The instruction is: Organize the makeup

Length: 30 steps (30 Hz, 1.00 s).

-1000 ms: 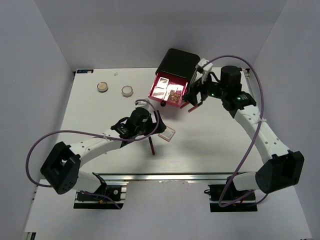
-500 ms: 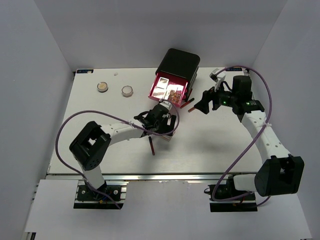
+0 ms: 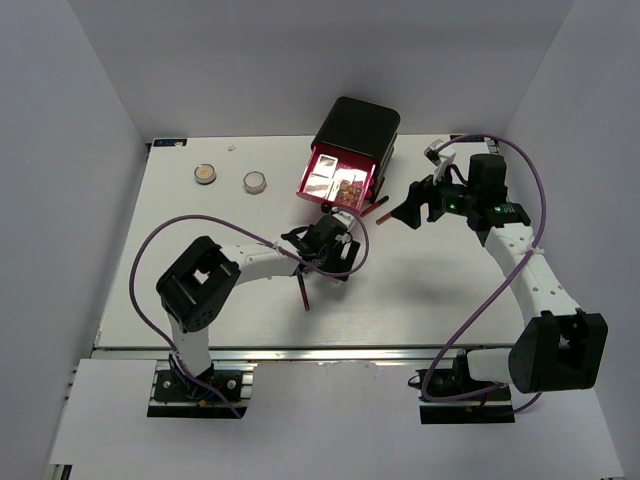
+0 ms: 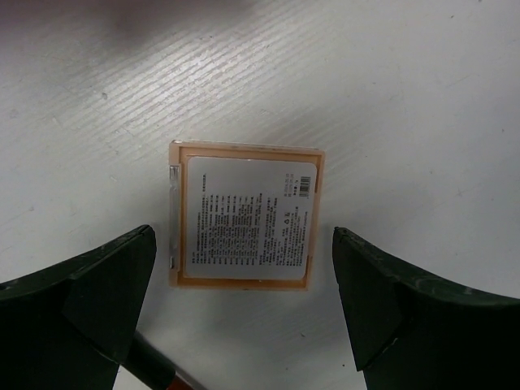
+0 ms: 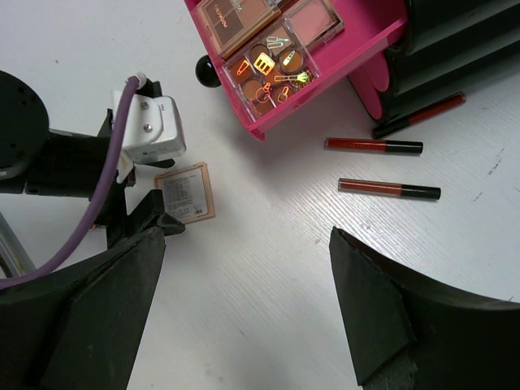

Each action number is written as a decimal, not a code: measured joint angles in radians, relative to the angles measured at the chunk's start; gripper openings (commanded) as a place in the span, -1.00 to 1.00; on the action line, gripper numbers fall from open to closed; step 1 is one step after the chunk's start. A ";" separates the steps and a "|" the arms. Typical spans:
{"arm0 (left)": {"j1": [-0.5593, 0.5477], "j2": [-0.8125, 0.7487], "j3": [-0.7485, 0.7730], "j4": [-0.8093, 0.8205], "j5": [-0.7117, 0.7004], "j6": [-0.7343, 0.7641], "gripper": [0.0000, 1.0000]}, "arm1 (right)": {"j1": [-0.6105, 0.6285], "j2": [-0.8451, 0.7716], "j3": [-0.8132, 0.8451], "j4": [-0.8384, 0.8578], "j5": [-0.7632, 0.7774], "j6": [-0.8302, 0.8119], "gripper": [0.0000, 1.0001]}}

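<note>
A square beige eyeshadow palette point(image 4: 244, 215) lies label side up on the white table, directly below my left gripper point(image 4: 244, 244), whose jaws stand open on either side without touching it. From above, the left gripper point(image 3: 330, 250) covers that palette. A dark red stick point(image 3: 303, 290) lies just beside it. My right gripper point(image 3: 405, 212) hovers open and holds nothing, right of the open pink drawer point(image 5: 370, 45), where several palettes point(image 5: 268, 57) lie. Three red-and-black sticks point(image 5: 374, 145) rest by the black box. Two round compacts point(image 3: 205, 175) point(image 3: 256, 181) sit far left.
The black drawer box point(image 3: 355, 130) stands at the back centre, its top pink drawer pulled out toward the arms. The left arm's purple cable point(image 3: 150, 260) loops over the left part of the table. White walls close in the table on three sides.
My left arm has lowered its gripper over the palette. My right gripper has pulled back to the right, away from the drawer.
</note>
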 measured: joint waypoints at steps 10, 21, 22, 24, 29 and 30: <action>-0.028 0.080 0.064 -0.018 -0.097 0.016 0.96 | -0.012 0.000 -0.005 0.008 -0.010 0.008 0.74; -0.037 0.079 0.047 0.019 -0.141 -0.007 -0.27 | -0.026 0.000 -0.016 0.011 -0.013 0.014 0.74; -0.037 0.072 0.037 0.024 -0.145 -0.011 -0.34 | -0.027 0.000 -0.018 0.010 -0.013 0.014 0.73; -0.037 0.047 0.006 0.025 -0.153 -0.019 -0.52 | -0.028 0.000 -0.019 0.008 -0.013 0.014 0.73; -0.037 -0.055 -0.029 -0.019 -0.153 -0.051 -0.57 | -0.031 -0.013 -0.019 0.008 -0.013 0.005 0.70; -0.037 -0.086 -0.029 -0.023 -0.152 -0.062 -0.57 | -0.031 -0.016 -0.019 0.008 -0.013 0.002 0.70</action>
